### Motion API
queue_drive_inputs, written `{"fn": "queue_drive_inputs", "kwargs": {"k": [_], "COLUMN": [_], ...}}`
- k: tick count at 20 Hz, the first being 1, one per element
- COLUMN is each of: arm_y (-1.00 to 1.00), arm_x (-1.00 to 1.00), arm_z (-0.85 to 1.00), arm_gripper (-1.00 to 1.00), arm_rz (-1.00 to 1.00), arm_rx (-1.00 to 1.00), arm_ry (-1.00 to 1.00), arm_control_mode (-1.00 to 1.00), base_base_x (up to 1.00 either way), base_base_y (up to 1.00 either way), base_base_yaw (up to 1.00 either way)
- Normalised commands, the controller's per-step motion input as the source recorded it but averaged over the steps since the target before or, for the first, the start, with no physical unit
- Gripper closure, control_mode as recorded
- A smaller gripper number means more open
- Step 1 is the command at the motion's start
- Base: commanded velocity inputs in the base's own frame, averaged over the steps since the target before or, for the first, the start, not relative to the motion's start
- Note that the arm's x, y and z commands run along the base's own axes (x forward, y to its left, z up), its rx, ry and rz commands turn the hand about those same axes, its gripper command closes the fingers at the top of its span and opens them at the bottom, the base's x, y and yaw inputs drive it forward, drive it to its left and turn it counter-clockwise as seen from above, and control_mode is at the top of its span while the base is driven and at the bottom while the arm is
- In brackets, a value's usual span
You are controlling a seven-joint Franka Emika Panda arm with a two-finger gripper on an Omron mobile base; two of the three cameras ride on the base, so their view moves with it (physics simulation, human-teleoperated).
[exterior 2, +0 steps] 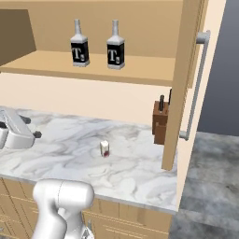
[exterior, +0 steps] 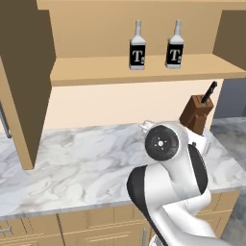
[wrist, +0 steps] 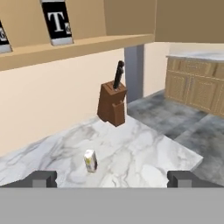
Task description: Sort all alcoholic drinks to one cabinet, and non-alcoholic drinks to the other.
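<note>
Two "T"-label bottles [exterior: 137, 39] [exterior: 175, 38] stand upright, side by side but apart, on the long shelf of the wide cabinet [exterior: 144, 70]. The gripper [wrist: 112, 179] hovers above the marble counter [exterior: 77, 163], fingers spread wide, empty. A small carton [wrist: 90, 160] stands about midway between the counter's front and back edges; a knife block [wrist: 113, 103] sits toward its right end.

Two matching pale bottles with slim necks and black labels bearing a white "T" stand upright, side by side but apart, on the long shelf of the wide tan wall cabinet [exterior: 144, 72]: the left bottle [exterior: 137, 46] and the right bottle [exterior: 175, 45], which stands at the left one's 3 o'clock. The cabinet's brown doors are open.
</note>
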Motion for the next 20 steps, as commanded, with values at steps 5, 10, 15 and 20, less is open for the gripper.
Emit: {"fn": "queue_drive_inputs", "kwargs": {"k": [5,10,15,20], "arm_y": [-0.05,-0.09,-0.14,-0.12], "arm_x": [0.0,0.0,0.0,0.0], "arm_z": [-0.41,-0.46,-0.58,-0.45], "arm_gripper": [-1.0,-1.0,-1.0,-1.0], "arm_rz": [0.0,0.0,-0.04,-0.09], "arm_rx": [-0.01,-0.01,-0.03,-0.03], "arm_ry": [-0.01,0.0,-0.04,-0.12], "arm_control_mode": [-1.0,-1.0,-1.0,-1.0], "base_base_x": [0.0,0.0,0.0,0.0], "base_base_y": [0.0,0.0,0.0,0.0], "base_base_yaw": [0.0,0.0,0.0,0.0]}}
